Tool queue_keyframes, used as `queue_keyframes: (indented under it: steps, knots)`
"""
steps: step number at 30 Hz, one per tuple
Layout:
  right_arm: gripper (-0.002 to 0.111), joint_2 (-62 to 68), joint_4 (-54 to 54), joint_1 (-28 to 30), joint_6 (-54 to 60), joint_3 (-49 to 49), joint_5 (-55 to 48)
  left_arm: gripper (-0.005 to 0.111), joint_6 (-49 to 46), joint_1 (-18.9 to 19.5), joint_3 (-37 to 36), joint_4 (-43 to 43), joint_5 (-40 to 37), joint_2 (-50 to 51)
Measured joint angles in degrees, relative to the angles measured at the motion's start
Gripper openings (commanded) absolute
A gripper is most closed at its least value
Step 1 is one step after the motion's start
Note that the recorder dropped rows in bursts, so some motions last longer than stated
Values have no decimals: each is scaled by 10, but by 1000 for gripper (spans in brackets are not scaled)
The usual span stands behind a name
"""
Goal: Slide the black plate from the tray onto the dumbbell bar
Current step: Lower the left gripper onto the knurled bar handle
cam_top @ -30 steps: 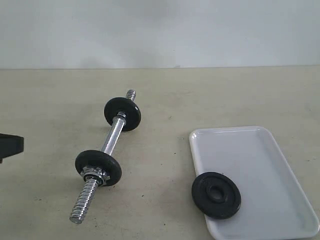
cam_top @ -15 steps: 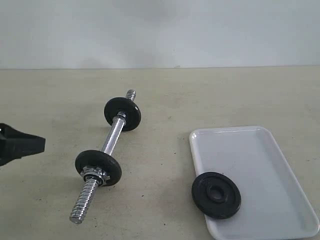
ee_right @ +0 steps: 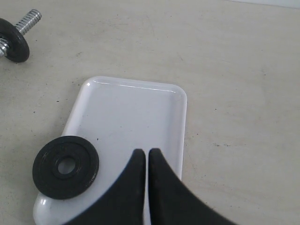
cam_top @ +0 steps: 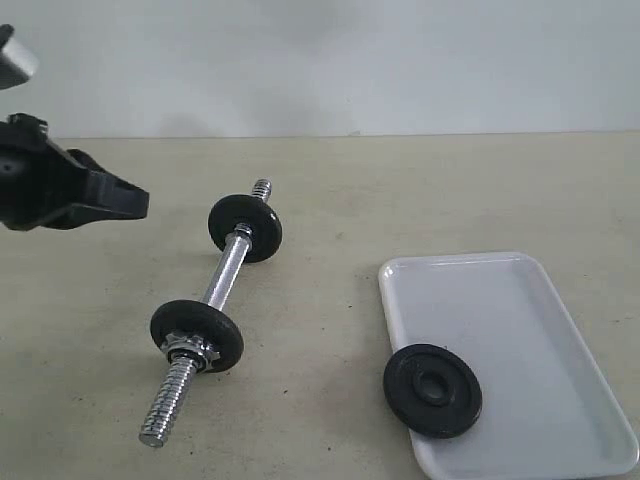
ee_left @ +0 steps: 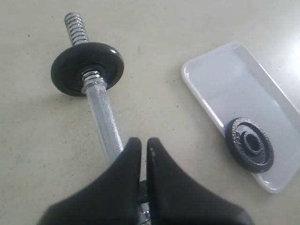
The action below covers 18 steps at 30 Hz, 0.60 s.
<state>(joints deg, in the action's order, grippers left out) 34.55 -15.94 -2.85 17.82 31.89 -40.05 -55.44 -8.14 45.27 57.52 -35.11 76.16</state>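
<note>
left gripper (ee_left: 143, 140) matte black plastic, two broad wedge fingers (ee_left: 117, 180) tapering to squared-off tips, right gripper (ee_right: 144, 152) same black tapered pair, smooth faces, pale grey rounded link (cam_top: 12, 58) behind left gripper's black body

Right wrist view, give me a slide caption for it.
Shut jaws before the tray, the black plate lying across its rim, one dumbbell bar end just in view.

Matte black plate (cam_top: 433, 390) on glossy white tray (cam_top: 520, 300); chrome dumbbell bar (cam_top: 226, 270) on beige table (cam_top: 450, 190).
</note>
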Motion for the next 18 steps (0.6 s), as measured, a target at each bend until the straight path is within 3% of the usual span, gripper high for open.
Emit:
queue_keyframes:
  steps: [5, 9, 13, 18]
  knots:
    - [0, 0, 0, 0, 1, 0, 0, 4, 77, -56, 38, -108, 62, 68]
    - [0, 0, 0, 0, 1, 0, 0, 4, 250, -78, 81, -244, 75, 125]
    - [0, 0, 0, 0, 1, 0, 1, 4, 364, -99, 131, -355, 61, 185]
    - [0, 0, 0, 0, 1, 0, 5, 4, 414, -119, 184, -398, 53, 231]
